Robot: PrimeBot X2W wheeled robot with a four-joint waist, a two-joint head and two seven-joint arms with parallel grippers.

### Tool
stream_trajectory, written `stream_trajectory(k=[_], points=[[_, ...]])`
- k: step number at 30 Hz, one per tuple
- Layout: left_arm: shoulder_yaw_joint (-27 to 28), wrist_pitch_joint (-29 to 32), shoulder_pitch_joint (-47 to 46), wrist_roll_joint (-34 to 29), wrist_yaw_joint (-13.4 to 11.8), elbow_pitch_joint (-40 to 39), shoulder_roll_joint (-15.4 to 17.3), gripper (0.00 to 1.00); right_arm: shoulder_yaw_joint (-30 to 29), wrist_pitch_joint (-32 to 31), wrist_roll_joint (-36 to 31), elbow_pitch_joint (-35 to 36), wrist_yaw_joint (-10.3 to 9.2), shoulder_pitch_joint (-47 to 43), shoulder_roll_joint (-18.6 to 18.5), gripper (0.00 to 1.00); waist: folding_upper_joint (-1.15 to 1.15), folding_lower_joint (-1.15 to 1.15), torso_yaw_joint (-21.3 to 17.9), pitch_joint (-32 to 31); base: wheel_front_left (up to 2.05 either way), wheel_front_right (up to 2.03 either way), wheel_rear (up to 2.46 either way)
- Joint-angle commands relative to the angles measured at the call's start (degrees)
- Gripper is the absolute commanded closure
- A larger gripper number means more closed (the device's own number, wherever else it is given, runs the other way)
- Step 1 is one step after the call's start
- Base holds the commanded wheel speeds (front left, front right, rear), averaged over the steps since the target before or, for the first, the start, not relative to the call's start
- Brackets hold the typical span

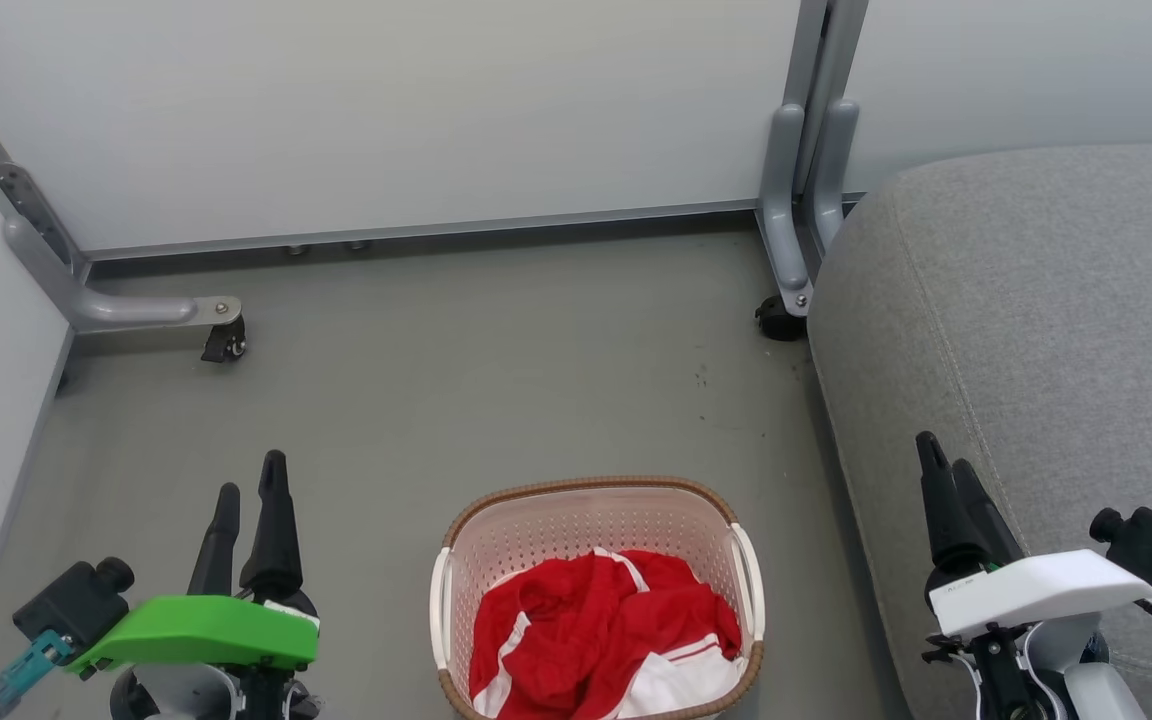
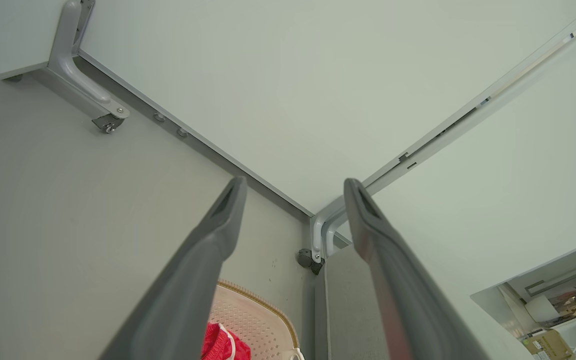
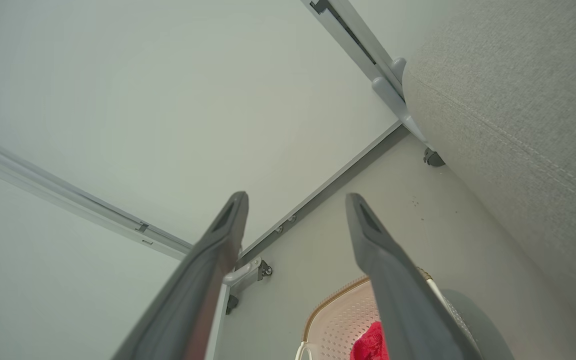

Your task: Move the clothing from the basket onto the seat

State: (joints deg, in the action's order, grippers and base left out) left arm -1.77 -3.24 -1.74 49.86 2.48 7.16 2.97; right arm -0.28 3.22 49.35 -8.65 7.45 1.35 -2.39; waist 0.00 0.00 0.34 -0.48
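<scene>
Grey flooring (image 1: pixel 496 400) is enclosed by pale partition panels (image 1: pixel 386 110) on metal feet with a small caster (image 1: pixel 224 345). The basket (image 1: pixel 586 497) stands on this floor between the two arms, close to the seat (image 1: pixel 1056 330) but apart from it, with a strip of floor between them. The clothing (image 1: pixel 596 630) lies inside the basket as one bunched red heap with white bands and thin stripes; the folds do not allow the garments to be told apart, and they cover the basket's base. The bottom edge of the head view cuts off the basket's near rim and the lower part of the heap. The seat runs out of frame at the right and bottom, so its full outline cannot be made out. The left gripper (image 1: pixel 251 475) hangs over bare floor to the left of the basket, fingers spread wide with nothing between them. The right gripper (image 1: pixel 942 455) hangs over the seat's left edge, likewise fully spread and holding nothing. In each wrist view a finger hides part of the basket, leaving a small patch of red fabric visible.
</scene>
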Motion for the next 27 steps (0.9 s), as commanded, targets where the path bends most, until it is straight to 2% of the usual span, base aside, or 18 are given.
stream_trajectory(k=[1,11,27], points=[[-0.5,-0.7,0.0,-2.5,-0.5,-1.4,0.7,0.0,0.3,0.7,-2.4,1.3,0.03,0.0,-0.3,0.0,0.0,0.0,0.0,0.0,0.0,0.0,0.0],[-2.9,-2.5,0.6,-9.7,-1.9,-2.6,1.2,0.0,1.4,2.5,-10.0,2.6,0.03,-0.6,-0.4,0.0,0.0,0.0,0.2,0.1,0.0,0.0,0.0],[-5.2,-5.2,1.2,-21.0,-2.6,-4.0,1.5,0.0,3.0,5.1,-20.8,4.3,0.03,-1.4,-0.4,0.0,0.0,0.0,0.1,0.0,0.0,0.0,0.0]])
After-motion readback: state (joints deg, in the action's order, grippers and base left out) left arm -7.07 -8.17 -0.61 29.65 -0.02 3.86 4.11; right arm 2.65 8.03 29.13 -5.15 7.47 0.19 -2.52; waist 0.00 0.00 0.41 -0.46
